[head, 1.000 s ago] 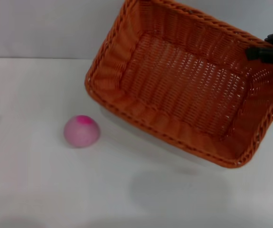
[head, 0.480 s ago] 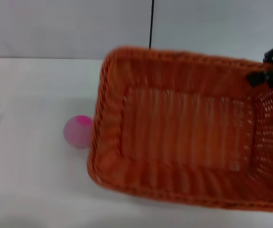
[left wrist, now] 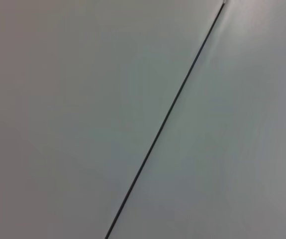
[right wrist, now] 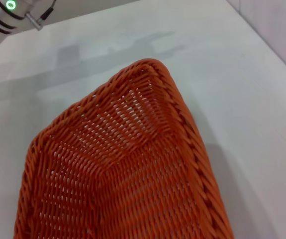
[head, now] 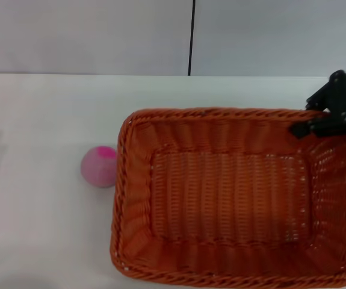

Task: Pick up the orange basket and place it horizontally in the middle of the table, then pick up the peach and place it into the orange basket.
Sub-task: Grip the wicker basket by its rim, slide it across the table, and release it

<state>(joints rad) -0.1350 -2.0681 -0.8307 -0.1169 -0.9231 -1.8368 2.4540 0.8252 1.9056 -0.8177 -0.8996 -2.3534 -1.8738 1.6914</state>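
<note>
The orange basket is held level and lengthwise just above the right half of the table, its open side up and nothing inside. My right gripper sits at the basket's far right corner, shut on the braided rim with one finger reaching inside. In the right wrist view, one end of the basket fills the lower middle of the frame. The peach rests on the table just left of the basket's left rim, partly hidden by it, magenta patch up. My left gripper is out of view.
A grey wall with a dark vertical seam stands behind the table. A white arm segment with a green light shows in the right wrist view. The left wrist view holds only the wall and its seam.
The basket came down from a tilted, raised pose at the back right and turned level, still held just above the table. My right gripper moved down with it. The peach stayed put.
</note>
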